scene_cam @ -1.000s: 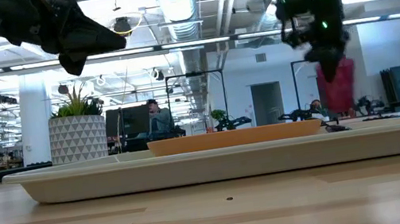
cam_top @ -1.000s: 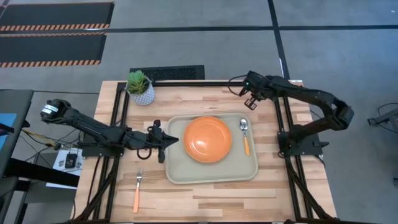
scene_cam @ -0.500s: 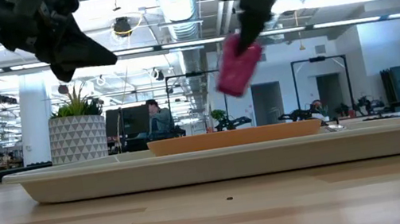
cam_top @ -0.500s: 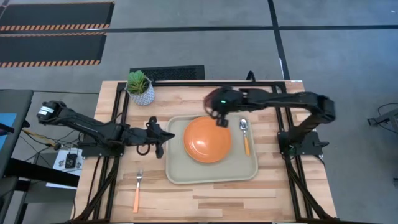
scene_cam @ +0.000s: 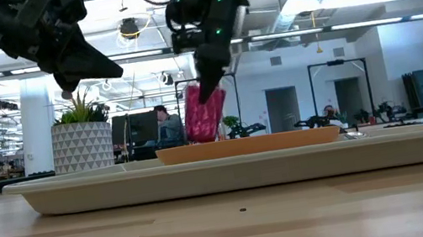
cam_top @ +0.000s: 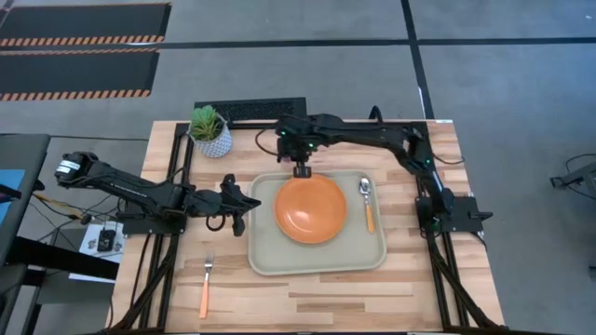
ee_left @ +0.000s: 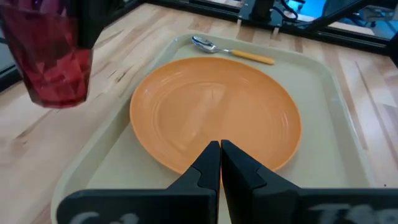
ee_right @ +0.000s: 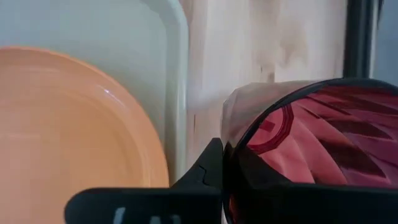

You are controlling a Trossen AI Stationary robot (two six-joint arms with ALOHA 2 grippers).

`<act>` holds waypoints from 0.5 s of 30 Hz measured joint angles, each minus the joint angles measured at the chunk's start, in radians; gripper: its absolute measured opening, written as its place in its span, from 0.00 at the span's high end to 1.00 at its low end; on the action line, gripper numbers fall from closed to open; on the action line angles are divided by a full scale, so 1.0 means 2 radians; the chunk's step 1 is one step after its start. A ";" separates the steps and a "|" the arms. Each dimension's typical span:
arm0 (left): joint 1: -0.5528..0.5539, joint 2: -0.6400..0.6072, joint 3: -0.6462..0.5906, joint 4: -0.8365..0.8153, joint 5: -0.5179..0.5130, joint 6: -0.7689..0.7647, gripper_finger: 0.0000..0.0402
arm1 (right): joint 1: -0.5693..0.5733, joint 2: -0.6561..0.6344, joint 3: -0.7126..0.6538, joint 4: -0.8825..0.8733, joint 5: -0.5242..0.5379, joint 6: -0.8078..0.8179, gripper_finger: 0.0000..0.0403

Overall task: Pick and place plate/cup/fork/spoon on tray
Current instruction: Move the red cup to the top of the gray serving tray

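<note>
High view puts my right gripper (cam_top: 301, 170) over the far rim of the tray (cam_top: 265, 259), and my fingers there are clamped on the cup (scene_cam: 205, 113), dark red and faceted. Seen level across the table, the cup hangs tilted in the air above the tray's far edge, clear of the surface. My right wrist view shows its mouth hard against my fingers (ee_right: 208, 168). The plate (cam_top: 310, 208) sits in the middle of the tray, with the spoon (cam_top: 366, 200) just beside it toward my right arm's base. The fork (cam_top: 205, 284) lies on the bare wood, well apart from the tray. My left gripper (cam_top: 250, 207) waits at the tray's left edge, fingers pressed together.
</note>
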 joint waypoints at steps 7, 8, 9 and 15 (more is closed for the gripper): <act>0.000 0.000 0.000 -0.006 0.001 -0.005 1.00 | -0.014 0.039 0.035 -0.025 -0.037 -0.004 0.96; 0.000 0.000 0.000 -0.006 0.001 -0.007 1.00 | -0.015 0.041 0.035 -0.030 -0.037 -0.004 0.96; 0.000 0.000 0.000 -0.007 0.001 -0.008 1.00 | -0.016 0.042 0.035 -0.034 -0.037 -0.004 0.96; 0.000 0.000 0.000 -0.008 0.001 -0.009 1.00 | -0.018 0.041 0.035 -0.034 -0.041 -0.003 0.93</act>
